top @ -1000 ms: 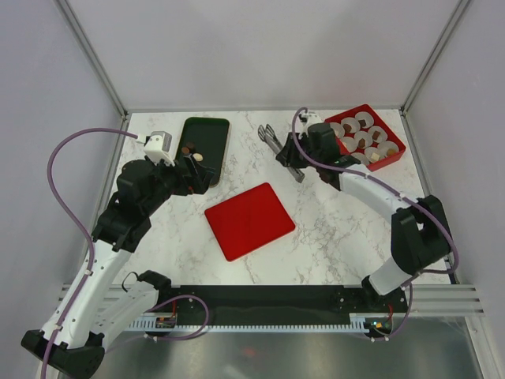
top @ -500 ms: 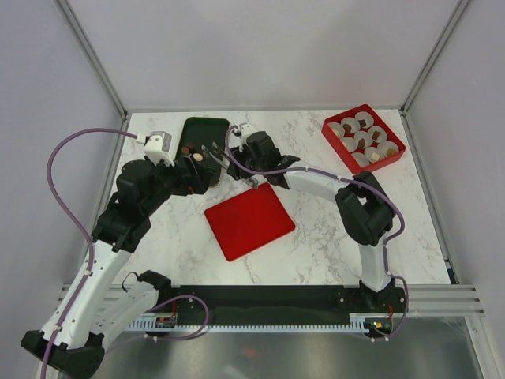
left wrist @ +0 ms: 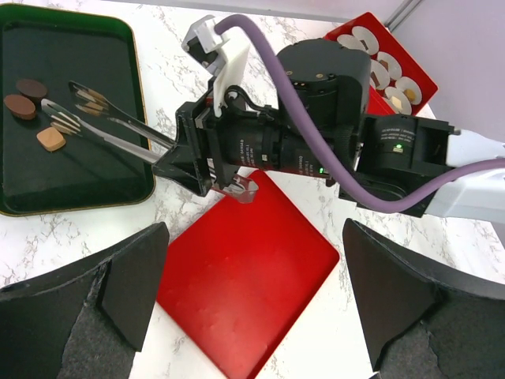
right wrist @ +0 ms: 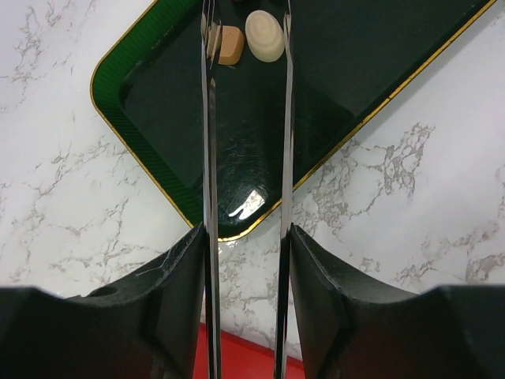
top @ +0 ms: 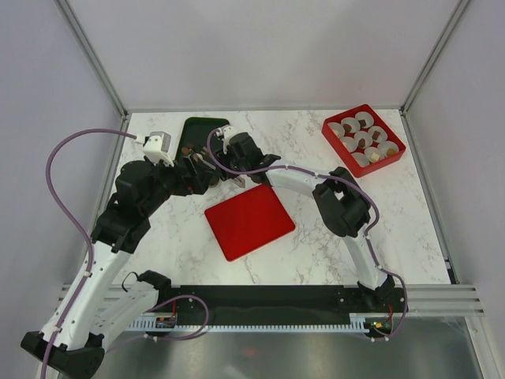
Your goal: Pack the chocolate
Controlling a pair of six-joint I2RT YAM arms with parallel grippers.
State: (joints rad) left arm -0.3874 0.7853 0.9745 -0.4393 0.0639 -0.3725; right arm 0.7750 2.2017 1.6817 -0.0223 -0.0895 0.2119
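A white marble-veined table point(top: 316, 237) fills the overhead view. Plain pale grey walls point(top: 260, 47) close it in, and slim aluminium posts point(top: 91, 55) slant up from the far corners. Along the bottom edge runs a black rail point(top: 268, 302) where both arms are mounted, with purple cables point(top: 59, 158) looping off them.

At the upper left of the table lies a dark green tray point(top: 209, 133) with a thin gold rim. The loose chocolates point(left wrist: 21, 105) sit in it. The left wrist view shows a dark brown, a brown and a tan piece grouped at its upper left. The right wrist view shows a tan and a cream-white piece at the top of the frame.

At the upper right of the overhead view stands a red box point(top: 387, 157) filled with white pleated paper cups point(top: 353, 126). Some cups hold a small brown or cream piece. A flat red panel point(top: 249, 220) lies tilted at the centre of the table.

The right gripper point(right wrist: 246, 233) reaches across to the tray's near edge. Its fingers are clamped on the two arms of metal tongs point(right wrist: 207, 142). The tong tips stand apart over the tray, with the cream-white piece between them and the tan one under the left tip.

The left gripper point(left wrist: 254, 229) hovers high over the near part of the tray. Its fingers are spread wide with nothing between them.
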